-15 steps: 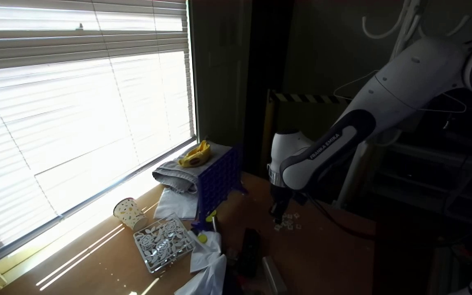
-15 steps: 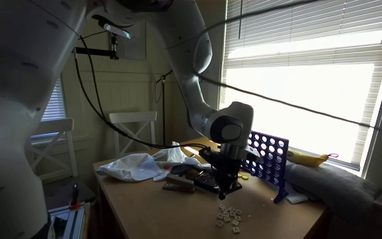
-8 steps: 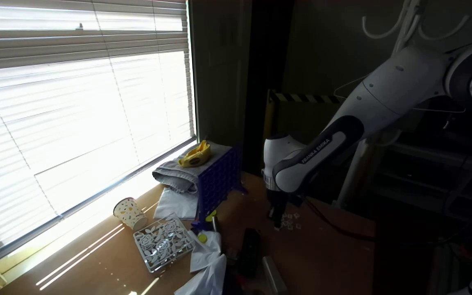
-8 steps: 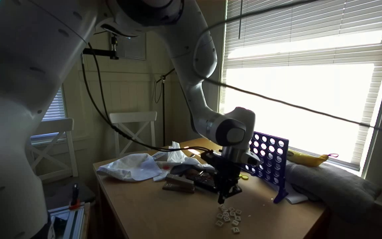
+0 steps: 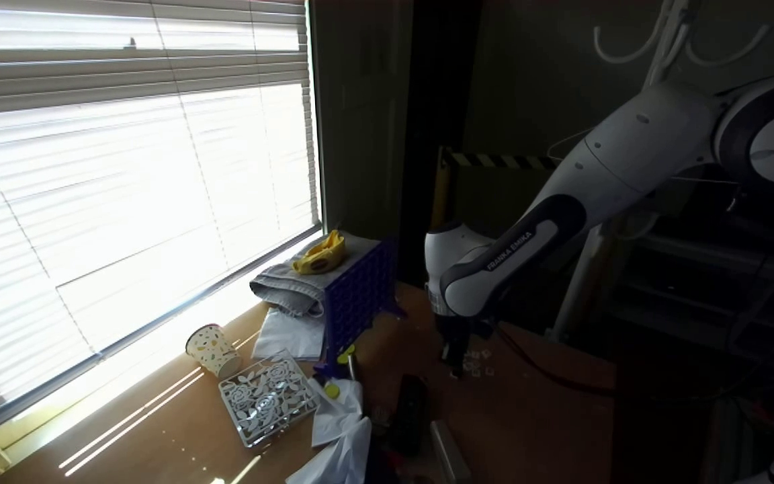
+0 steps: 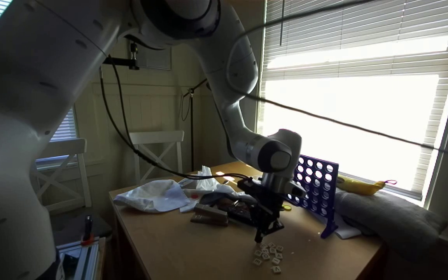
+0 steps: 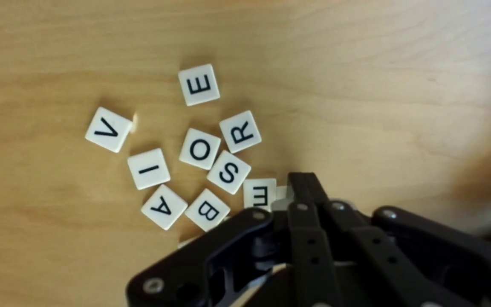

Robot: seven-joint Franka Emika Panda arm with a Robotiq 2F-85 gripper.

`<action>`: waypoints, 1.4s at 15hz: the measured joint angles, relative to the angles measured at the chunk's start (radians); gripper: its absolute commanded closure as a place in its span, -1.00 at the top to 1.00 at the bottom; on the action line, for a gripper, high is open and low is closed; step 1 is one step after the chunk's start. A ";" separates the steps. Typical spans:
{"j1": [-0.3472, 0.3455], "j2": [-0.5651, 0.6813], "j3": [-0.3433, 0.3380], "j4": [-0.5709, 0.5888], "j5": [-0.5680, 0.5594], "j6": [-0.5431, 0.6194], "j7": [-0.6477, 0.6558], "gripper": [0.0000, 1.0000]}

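Several white letter tiles lie loosely scattered on the wooden table (image 7: 58, 51). In the wrist view I make out a V tile (image 7: 108, 129), an O tile (image 7: 200, 149) and an S tile (image 7: 229, 172), among others. My black gripper (image 7: 304, 175) is shut, its fingertips pressed together with nothing seen between them. Just left of the fingertips lies an E tile (image 7: 260, 192); another pale tile is mostly hidden behind the fingers. In an exterior view the gripper (image 6: 259, 238) points down at the near edge of the tile group; whether it touches the table or a tile, I cannot tell.
A blue upright game grid (image 5: 360, 296) stands near the gripper. A stapler (image 6: 209, 214), a dark remote (image 5: 407, 413) and a white cloth (image 6: 152, 196) lie close by. Beyond are a metal trivet (image 5: 268, 398), a spotted cup (image 5: 213, 351) and a yellow pouch (image 5: 320, 254) on grey cloth.
The arm has come down, bringing the shut gripper lower and closer to the tiles, more slowly over the last half second. The tiles appear to lie where they were.
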 measured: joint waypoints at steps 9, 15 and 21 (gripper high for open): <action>0.001 0.022 0.000 0.039 -0.002 -0.004 0.000 -1.00; 0.005 0.024 0.000 0.043 -0.002 -0.004 0.000 -1.00; 0.007 0.025 0.000 0.044 -0.002 -0.005 0.000 -1.00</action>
